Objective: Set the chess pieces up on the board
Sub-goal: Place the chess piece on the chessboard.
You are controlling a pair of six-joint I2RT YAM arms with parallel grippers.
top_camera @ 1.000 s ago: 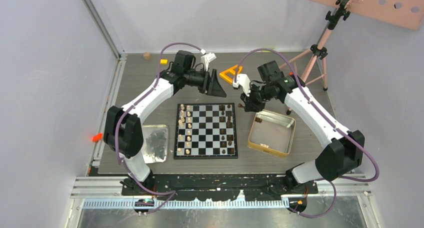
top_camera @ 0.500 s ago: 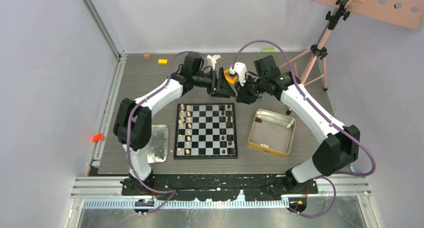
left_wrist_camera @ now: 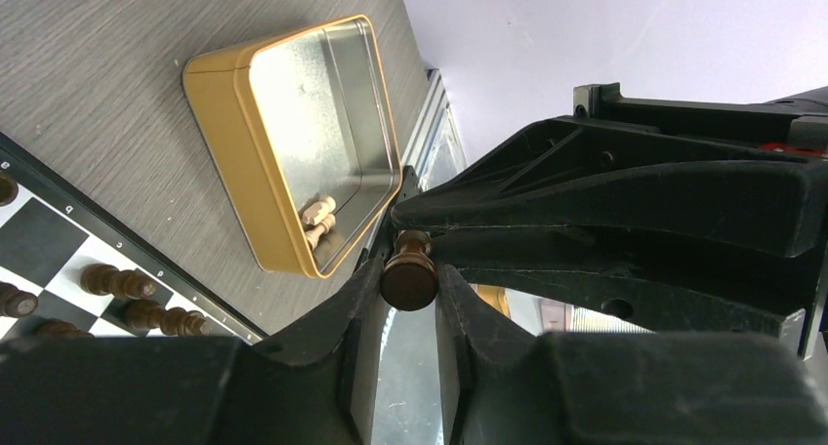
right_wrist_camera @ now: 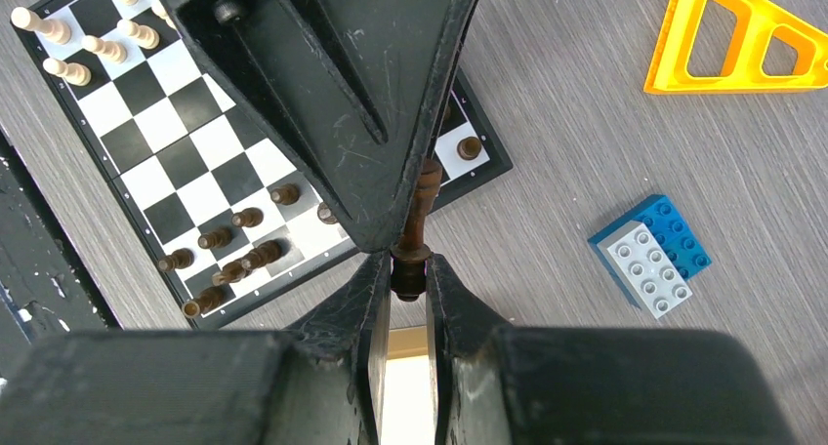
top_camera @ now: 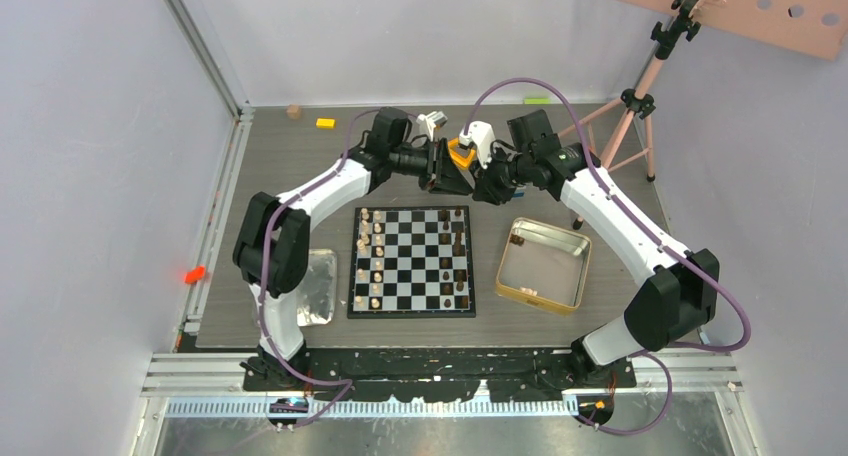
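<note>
My left gripper [top_camera: 460,182] and right gripper [top_camera: 479,187] meet tip to tip above the far right edge of the board [top_camera: 411,313]. Both are shut on the same dark brown chess piece, held level between them. In the left wrist view its round base [left_wrist_camera: 408,277] is pinched by my left gripper [left_wrist_camera: 408,287]. In the right wrist view its other end [right_wrist_camera: 409,265] is pinched by my right gripper [right_wrist_camera: 409,277]. Light tan pieces [top_camera: 368,258] stand on the board's left columns and dark pieces [top_camera: 459,258] on its right columns.
A gold-rimmed tin [top_camera: 545,301] right of the board holds a few pieces [left_wrist_camera: 318,220]. A silver tray [top_camera: 322,259] lies left of the board. A blue and grey brick [right_wrist_camera: 650,253] and a yellow triangle [right_wrist_camera: 730,37] lie behind the board. A tripod [top_camera: 632,104] stands far right.
A second ago the grippers were apart, the right one by the tin's far corner. Both swung to the middle and met; since half a second ago they have hardly moved.
</note>
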